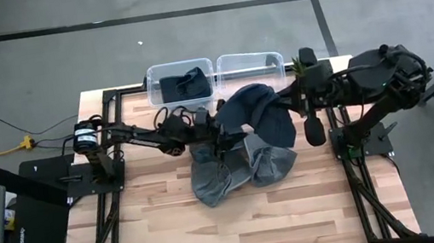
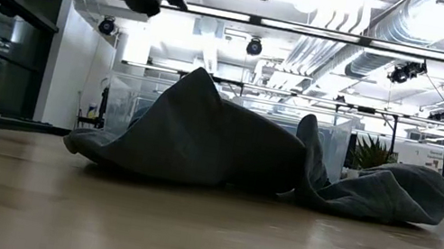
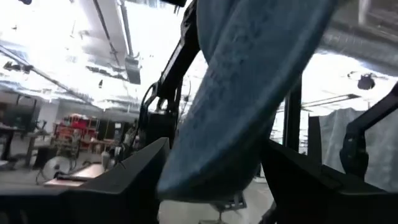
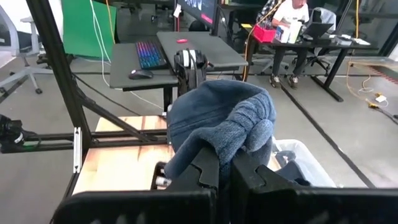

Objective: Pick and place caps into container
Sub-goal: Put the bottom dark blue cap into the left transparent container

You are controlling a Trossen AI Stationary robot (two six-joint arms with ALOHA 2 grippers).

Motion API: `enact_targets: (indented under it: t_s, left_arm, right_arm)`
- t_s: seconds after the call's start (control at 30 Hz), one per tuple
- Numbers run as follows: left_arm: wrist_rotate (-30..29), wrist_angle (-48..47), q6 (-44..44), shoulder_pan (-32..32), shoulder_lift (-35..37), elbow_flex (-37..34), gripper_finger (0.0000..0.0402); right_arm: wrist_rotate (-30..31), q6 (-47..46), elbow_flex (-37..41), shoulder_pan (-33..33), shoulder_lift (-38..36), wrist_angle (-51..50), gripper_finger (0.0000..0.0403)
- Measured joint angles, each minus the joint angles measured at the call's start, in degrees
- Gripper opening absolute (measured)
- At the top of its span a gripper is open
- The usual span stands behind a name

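A floppy slate-blue fabric cap (image 1: pixel 257 114) is held aloft, pinched in the right gripper (image 4: pixel 225 163) and stretched toward the left gripper (image 1: pixel 216 128), which is partly open; the clear plastic bins (image 1: pixel 250 63) lie just beyond.

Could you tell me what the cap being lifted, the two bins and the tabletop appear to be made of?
The lifted cap looks like soft knit or fleece fabric, matte blue-grey: it droops and folds where the right end effector pinches it. The bins seem clear glossy plastic; the table shows through their walls. The tabletop looks like pale wood planks with visible grain, though possibly laminate.
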State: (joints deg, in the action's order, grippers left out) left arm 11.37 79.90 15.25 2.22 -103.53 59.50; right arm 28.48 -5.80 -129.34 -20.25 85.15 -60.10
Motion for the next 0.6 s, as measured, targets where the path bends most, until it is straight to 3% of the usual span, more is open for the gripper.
enact_targets:
  t_s: [0.47,0.6]
  left_arm:
    - [1.3,-0.6,0.1,0.0,0.2,4.4,0.0249]
    - [1.7,-0.4,0.3,0.0,0.2,4.4,0.0230]
  right_arm:
    - [1.2,3.5,0.8,0.5,0.4,5.0,0.0000]
    - [1.3,3.5,0.9,1.4,0.4,5.0,0.0000]
